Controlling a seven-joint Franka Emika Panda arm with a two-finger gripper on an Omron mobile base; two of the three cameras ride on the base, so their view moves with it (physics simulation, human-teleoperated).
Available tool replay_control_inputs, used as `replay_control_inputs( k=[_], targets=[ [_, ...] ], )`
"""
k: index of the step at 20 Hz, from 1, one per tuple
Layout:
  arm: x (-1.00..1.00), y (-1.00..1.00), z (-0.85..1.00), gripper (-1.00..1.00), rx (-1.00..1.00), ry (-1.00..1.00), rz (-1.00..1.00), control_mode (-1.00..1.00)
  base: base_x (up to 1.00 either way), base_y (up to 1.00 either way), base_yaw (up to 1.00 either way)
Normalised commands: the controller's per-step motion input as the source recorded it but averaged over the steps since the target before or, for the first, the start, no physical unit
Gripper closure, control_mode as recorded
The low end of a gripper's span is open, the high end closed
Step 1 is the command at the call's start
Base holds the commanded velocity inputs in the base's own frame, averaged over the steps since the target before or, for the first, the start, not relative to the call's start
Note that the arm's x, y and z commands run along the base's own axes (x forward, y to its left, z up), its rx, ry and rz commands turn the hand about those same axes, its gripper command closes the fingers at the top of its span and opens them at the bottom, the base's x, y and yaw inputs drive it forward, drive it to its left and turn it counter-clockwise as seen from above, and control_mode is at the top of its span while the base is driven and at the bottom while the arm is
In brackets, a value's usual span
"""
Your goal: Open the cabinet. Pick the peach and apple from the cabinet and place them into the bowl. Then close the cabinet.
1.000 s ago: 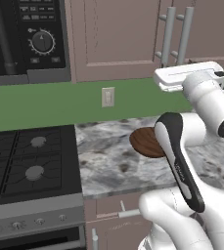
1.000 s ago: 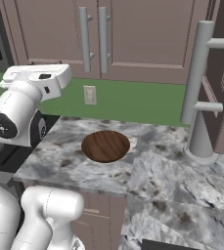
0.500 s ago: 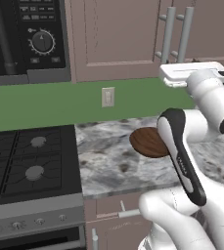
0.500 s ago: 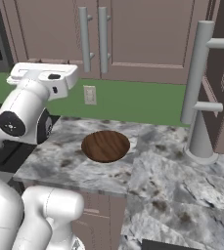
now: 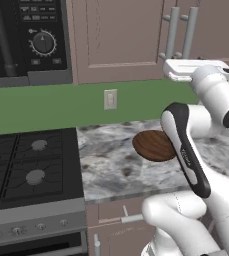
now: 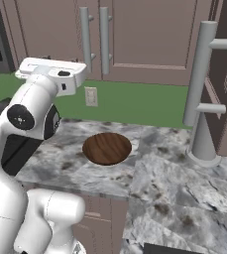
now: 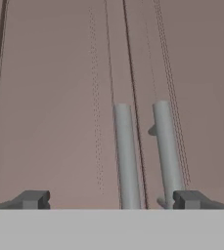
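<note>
Facing the shut cabinet [image 6: 135,39] with the tool [image 7: 111,199] spread wide and empty

Grey-veined marble worktop [image 6: 174,183] runs beneath a green wall strip carrying a white outlet [image 5: 110,99], with a black gas stove [image 5: 26,170] at its left end and a black microwave [image 5: 21,40] hung above that; at the right end stands a grey post with side arms [image 6: 204,99]. On the worktop rests the dark wooden bowl [image 6: 107,148], nothing visible in it, well below the cabinet. Both mauve-brown doors are closed, their two long grey bar handles [image 7: 125,156] side by side at the centre seam; the tool's fingertips [image 7: 33,199] sit apart, short of the handles, with both bars between them in the hand view
</note>
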Motion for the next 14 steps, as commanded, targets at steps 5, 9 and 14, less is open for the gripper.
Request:
replay_control_inputs(
  k=[5, 9, 14],
  targets=[
    [0.32, 0.0, 0.0, -1.0, 0.0, 0.02, 0.0, -1.0, 0.0, 0.0, 0.0],
    [0.37, -0.03, 0.0, -1.0, 0.0, 0.04, 0.0, -1.0, 0.0, 0.0, 0.0],
    [0.39, -0.04, 0.0, -1.0, 0.0, 0.04, 0.0, -1.0, 0.0, 0.0, 0.0]
  ],
)
